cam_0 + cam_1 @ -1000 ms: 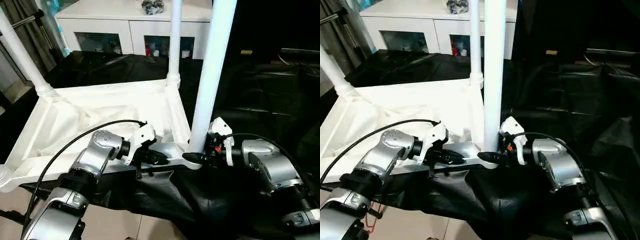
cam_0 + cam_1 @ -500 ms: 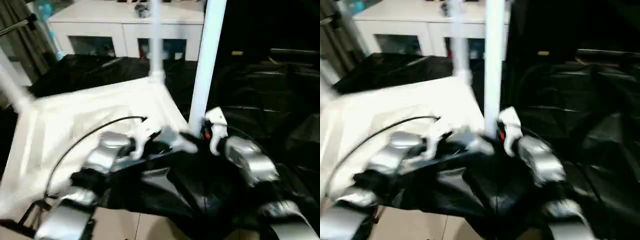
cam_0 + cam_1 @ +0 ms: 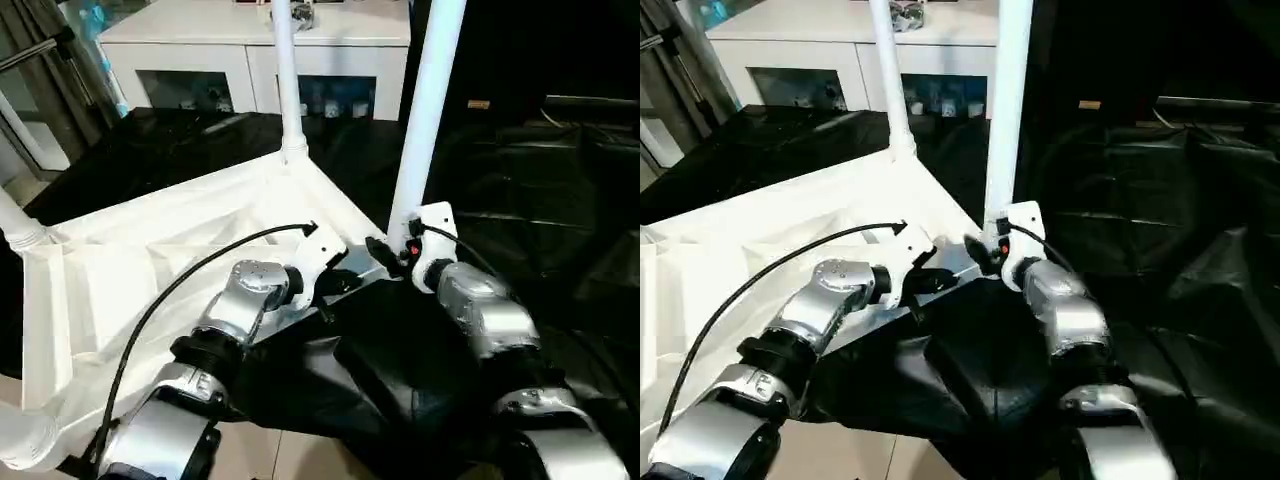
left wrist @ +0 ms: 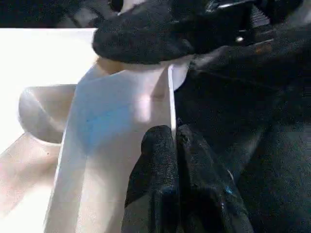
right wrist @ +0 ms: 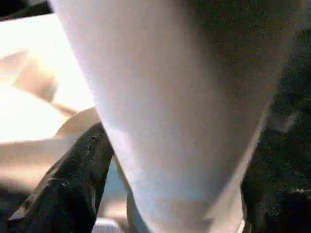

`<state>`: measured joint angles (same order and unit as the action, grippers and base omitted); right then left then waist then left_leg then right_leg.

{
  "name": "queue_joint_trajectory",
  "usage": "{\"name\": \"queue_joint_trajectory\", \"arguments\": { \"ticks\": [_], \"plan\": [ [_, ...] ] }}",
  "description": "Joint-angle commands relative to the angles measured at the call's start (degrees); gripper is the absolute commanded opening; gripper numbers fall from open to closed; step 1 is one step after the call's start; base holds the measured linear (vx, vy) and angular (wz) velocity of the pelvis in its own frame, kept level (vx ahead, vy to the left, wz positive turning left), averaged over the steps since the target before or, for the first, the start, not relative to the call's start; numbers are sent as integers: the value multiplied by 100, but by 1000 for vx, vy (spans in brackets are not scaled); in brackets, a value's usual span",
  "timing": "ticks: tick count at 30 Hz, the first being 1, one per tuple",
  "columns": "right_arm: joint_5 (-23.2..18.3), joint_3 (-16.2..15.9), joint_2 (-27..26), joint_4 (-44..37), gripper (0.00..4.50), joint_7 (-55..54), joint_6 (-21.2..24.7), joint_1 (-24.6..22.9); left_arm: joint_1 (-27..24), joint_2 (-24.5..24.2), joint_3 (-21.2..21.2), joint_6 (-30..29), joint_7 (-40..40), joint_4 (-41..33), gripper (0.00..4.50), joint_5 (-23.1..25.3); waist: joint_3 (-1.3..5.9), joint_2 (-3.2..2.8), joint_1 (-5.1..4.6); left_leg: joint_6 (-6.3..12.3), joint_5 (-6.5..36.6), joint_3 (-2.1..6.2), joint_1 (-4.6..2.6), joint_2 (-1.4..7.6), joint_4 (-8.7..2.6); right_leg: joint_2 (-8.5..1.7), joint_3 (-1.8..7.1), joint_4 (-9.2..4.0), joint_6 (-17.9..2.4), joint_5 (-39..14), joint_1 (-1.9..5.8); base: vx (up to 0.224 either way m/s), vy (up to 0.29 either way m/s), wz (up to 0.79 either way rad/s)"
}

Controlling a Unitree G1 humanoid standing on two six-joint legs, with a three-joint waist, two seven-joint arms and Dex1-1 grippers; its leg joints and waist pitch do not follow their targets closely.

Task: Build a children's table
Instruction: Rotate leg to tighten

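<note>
Both forearms reach forward to the tabletop [image 3: 150,270] corner; left gripper [image 4: 174,145] pinches its rim, fingers together; right gripper [image 3: 385,255] straddles the near leg [image 3: 425,110], fingers wide.

A work table draped in black cloth [image 3: 520,200] carries the load, the cloth creased and bunched in loose folds at the near edge, where it hangs down over pale floor [image 3: 300,455]. The white tabletop [image 3: 150,270] lies upside down directly on it, ribbed underside up, set at an angle to the table. Its near-left corner juts past the draped edge. Behind the table stands a white cabinet [image 3: 250,50] with glass doors.
</note>
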<state>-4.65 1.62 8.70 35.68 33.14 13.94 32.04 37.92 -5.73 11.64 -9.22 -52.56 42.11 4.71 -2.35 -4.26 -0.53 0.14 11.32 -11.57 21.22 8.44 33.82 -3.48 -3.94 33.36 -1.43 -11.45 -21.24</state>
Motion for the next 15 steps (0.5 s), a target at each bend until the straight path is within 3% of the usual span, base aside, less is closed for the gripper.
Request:
{"name": "queue_joint_trajectory", "arguments": {
  "ticks": [1, 4, 7, 14, 15],
  "plan": [
    [-207, -741, -58, -317, 380, 1166, 215, -192, -8, 100, 411, 241, -750, -352, 0, -209, 317, 72, 70, 591, 926, 268, -48, 569, -380, -616, 322, -359, -1407, -692, 231, 0, 0, 0],
    [-324, -930, 276, -633, 380, 1859, 266, -348, -63, -83, 476, 279, -1141, -439, 0, -237, 331, 73, 114, 708, 764, 251, -37, 572, -356, -625, 313, -317, -1491, -389, 211, 0, 0, 0],
    [-424, -1163, 677, -1019, 380, 2662, 316, -545, -92, -289, 545, 309, -1566, -491, 0, -271, 319, 72, 169, 731, 841, 250, -38, 573, -350, -626, 310, -338, -1448, -586, 210, 0, 0, 0],
    [-418, -1505, 1174, -1507, 365, 3614, 522, -812, -107, -557, 634, 245, -2159, -547, 0, -302, 306, 80, 267, 540, 998, 253, -82, 595, -384, -613, 321, -370, -1361, -1003, 168, 0, 0, 0],
    [-426, -1534, 1201, -1544, 339, 3659, 548, -827, -109, -572, 635, 240, -2207, -553, 0, -300, 308, 77, 271, 530, 992, 254, -81, 590, -383, -611, 322, -364, -1368, -962, 173, 0, 0, 0]
  ]
}}
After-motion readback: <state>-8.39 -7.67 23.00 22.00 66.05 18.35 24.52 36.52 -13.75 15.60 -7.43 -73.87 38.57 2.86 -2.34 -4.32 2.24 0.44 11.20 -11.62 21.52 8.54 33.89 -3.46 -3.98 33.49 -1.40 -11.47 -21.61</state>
